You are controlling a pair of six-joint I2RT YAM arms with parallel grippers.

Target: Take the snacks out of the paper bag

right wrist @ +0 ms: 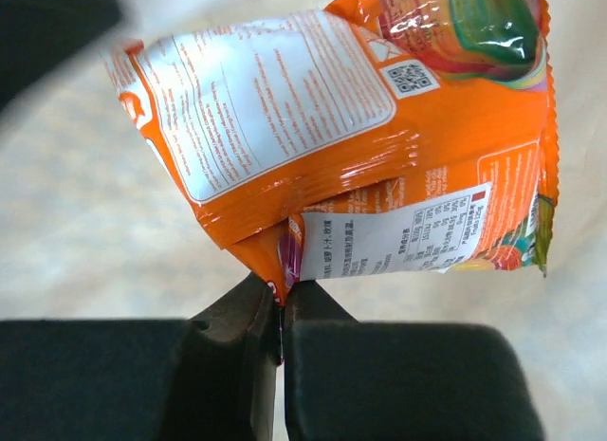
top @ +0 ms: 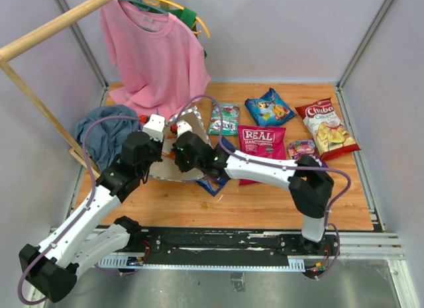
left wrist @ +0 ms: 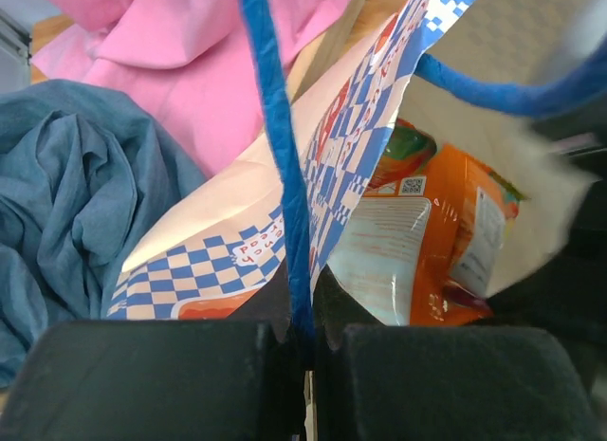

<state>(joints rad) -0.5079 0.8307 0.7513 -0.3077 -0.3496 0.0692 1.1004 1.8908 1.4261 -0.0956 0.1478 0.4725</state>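
Partly done. Out, centre-right of top view: REAL bag (top: 261, 142), Chiba chips (top: 326, 128), blue bag (top: 268, 108). Inside paper bag (left wrist: 209, 261), centre-left: orange packet (right wrist: 313, 109), corner pinched by right gripper (right wrist: 282, 318); left gripper (left wrist: 305, 351) clamped on cord handle (left wrist: 280, 156).

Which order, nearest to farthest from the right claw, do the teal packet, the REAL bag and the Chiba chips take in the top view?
1. teal packet, just right of the right claw.
2. REAL bag, mid-table, further right.
3. Chiba chips, near the table's right edge.
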